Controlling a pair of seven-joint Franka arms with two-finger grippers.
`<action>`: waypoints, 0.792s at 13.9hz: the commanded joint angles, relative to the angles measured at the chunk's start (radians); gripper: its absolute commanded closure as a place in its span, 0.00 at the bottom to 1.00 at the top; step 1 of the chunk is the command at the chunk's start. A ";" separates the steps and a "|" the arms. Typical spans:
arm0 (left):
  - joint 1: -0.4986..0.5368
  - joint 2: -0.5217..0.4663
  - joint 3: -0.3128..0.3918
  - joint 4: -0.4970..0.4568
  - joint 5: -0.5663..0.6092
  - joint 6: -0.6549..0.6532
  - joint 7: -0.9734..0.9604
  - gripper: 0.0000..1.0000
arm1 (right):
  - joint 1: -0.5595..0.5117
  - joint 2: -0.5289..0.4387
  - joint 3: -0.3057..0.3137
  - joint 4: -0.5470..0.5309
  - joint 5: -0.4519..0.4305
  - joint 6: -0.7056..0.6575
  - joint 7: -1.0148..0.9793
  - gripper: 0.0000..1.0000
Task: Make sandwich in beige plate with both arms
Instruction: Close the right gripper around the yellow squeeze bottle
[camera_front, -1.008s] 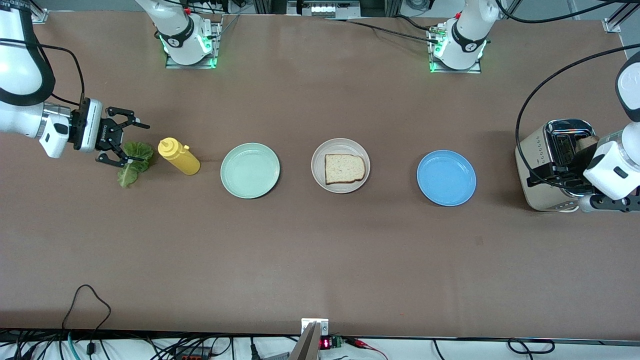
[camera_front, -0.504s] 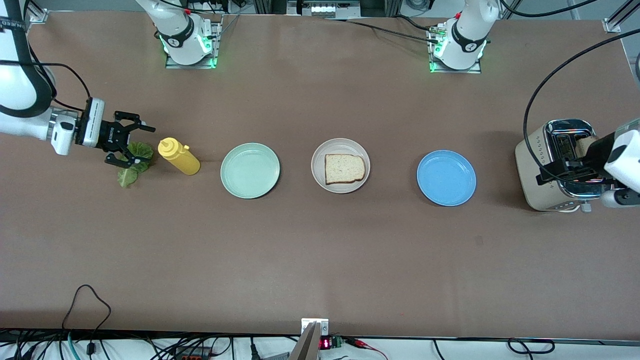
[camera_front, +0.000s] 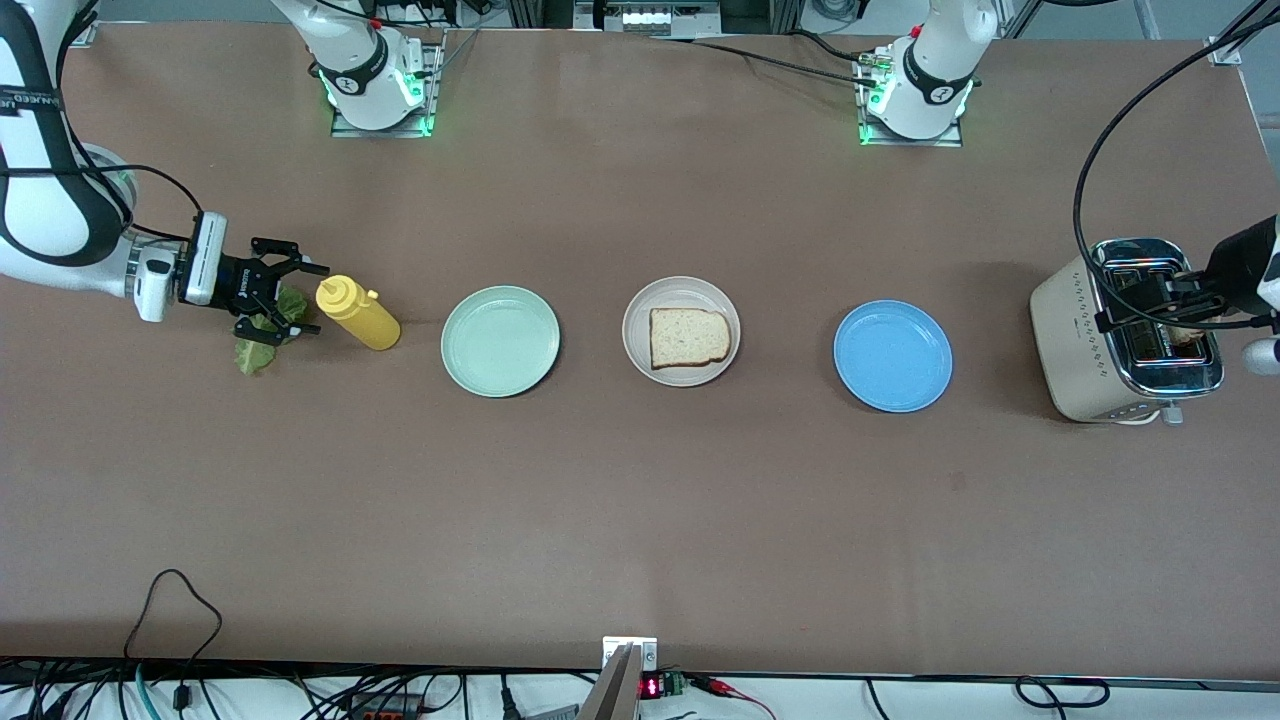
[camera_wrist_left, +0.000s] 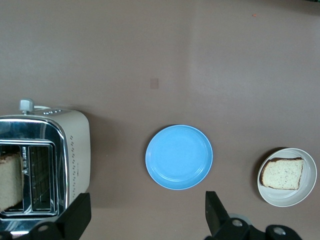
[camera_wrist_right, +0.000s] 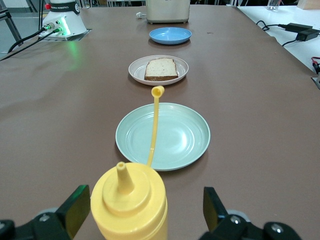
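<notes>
Resting on round beige plate: square toast slice.

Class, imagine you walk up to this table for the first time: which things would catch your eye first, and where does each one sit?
Three plates lie in a row across the table, and the middle one, the beige plate, holds a single bread slice. At the right arm's end, the open right gripper hangs over a lettuce leaf beside a yellow squeeze bottle. At the left arm's end, the open left gripper is over a shiny toaster with a slice in one slot.
</notes>
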 joint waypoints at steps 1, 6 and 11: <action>-0.001 -0.027 -0.020 -0.037 0.032 -0.014 -0.058 0.00 | -0.030 0.010 0.015 -0.019 0.030 -0.015 -0.053 0.00; -0.014 -0.028 -0.056 -0.035 0.143 -0.025 -0.075 0.00 | -0.030 0.045 0.015 -0.039 0.074 -0.020 -0.142 0.00; 0.037 -0.031 -0.057 -0.034 0.100 -0.025 -0.044 0.00 | -0.044 0.099 0.013 -0.037 0.116 -0.020 -0.240 0.00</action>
